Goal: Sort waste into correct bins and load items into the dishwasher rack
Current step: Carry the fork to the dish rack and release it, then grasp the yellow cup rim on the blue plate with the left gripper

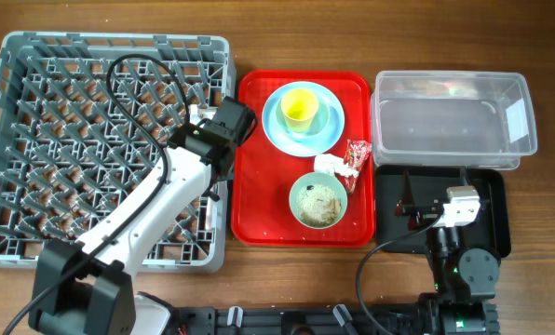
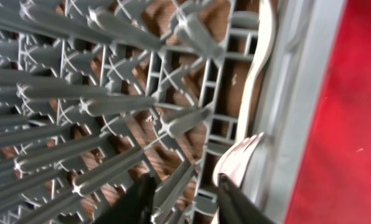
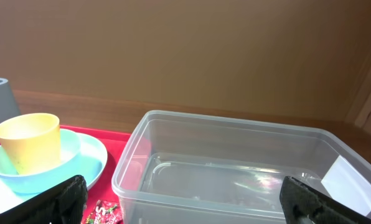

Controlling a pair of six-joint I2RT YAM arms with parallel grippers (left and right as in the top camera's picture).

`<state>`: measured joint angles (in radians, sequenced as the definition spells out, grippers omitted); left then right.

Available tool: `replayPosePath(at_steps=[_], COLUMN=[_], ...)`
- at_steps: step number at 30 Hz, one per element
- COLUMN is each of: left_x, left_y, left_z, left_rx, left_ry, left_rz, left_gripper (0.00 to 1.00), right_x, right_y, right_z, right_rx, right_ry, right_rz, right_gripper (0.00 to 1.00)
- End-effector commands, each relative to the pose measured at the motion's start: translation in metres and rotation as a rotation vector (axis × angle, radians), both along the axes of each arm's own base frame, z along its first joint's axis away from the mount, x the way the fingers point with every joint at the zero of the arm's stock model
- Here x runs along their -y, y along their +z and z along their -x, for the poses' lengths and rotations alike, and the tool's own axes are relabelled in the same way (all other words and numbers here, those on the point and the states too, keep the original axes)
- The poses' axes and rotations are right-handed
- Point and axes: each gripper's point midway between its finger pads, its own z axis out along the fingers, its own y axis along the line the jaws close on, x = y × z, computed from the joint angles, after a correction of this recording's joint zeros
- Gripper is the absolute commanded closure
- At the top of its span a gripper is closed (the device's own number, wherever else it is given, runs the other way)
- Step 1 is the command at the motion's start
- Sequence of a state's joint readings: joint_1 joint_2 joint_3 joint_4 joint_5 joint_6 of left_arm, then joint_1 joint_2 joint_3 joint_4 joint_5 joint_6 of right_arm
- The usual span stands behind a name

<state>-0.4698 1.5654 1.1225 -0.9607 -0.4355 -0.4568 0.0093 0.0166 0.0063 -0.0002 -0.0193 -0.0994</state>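
My left gripper [image 1: 229, 121] hangs over the right edge of the grey dishwasher rack [image 1: 7, 56]. In the left wrist view its jaws [image 2: 185, 200] stand apart around a rack peg, holding nothing. White cutlery [image 2: 255, 93] lies along the rack wall beside the right finger [image 2: 235, 202]. On the red tray [image 1: 250, 186] are a pale blue plate [image 1: 276, 126] with a small bowl [image 1: 325, 113] and yellow cup [image 1: 299, 107], a mint green bowl [image 1: 296, 191] with rice scraps [image 1: 322, 205], a white tissue [image 1: 329, 165] and a red wrapper [image 1: 357, 156]. My right gripper [image 3: 185, 208] is wide open over the black tray [image 1: 496, 214], facing the clear tub [image 3: 235, 162].
The clear tub [image 1: 450, 121] sits behind the black tray at the right, both next to the red tray. The rack's upright pegs [image 2: 111, 102] crowd around my left fingers. Bare wooden table lies along the front edge and far right.
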Motion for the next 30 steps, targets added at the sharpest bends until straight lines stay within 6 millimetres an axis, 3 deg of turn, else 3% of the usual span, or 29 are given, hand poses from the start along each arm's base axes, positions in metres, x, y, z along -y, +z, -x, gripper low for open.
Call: replayPosePath(at_steps=[1, 4, 7, 9, 12, 14, 16, 20, 24, 27, 30], left_x=[0.026, 0.065, 0.105, 0.117, 0.136, 0.148, 0.164, 0.206, 0.244, 0.251, 0.248], left_y=[0.053, 0.097, 0.151, 0.185, 0.22, 0.221, 0.208, 0.151, 0.089, 0.049, 0.021], left_z=[-0.028, -0.047, -0.062, -0.071, -0.084, -0.09, -0.097, -0.119, -0.131, -0.133, -0.136], left_rx=[0.15, 0.215, 0.268, 0.327, 0.373, 0.36, 0.326, 0.247, 0.175, 0.129, 0.112], left_ry=[-0.018, -0.112, -0.266, -0.296, -0.343, -0.366, -0.392, -0.479, -0.554, -0.537, -0.513], left_rz=[0.143, 0.342, 0.511, 0.563, 0.636, 0.674, 0.705, 0.67, 0.624, 0.547, 0.458], left_gripper=[0.83, 0.93, 0.89, 0.88, 0.86, 0.83, 0.8, 0.63, 0.64, 0.65, 0.64], right_x=[0.0, 0.0, 0.0, 0.0, 0.0, 0.0, 0.0, 0.0, 0.0, 0.0, 0.0], right_y=[0.0, 0.0, 0.0, 0.0, 0.0, 0.0, 0.0, 0.0, 0.0, 0.0, 0.0], right_z=[0.0, 0.0, 0.0, 0.0, 0.0, 0.0, 0.0, 0.0, 0.0, 0.0, 0.0], right_rx=[0.002, 0.002, 0.002, 0.002, 0.002, 0.002, 0.002, 0.002, 0.002, 0.002, 0.002], right_ry=[0.003, 0.003, 0.003, 0.003, 0.003, 0.003, 0.003, 0.003, 0.003, 0.003, 0.003], right_rz=[0.005, 0.005, 0.005, 0.005, 0.005, 0.005, 0.005, 0.006, 0.005, 0.005, 0.005], right_gripper=[0.0, 0.0, 0.0, 0.0, 0.0, 0.0, 0.0, 0.0, 0.0, 0.0, 0.0])
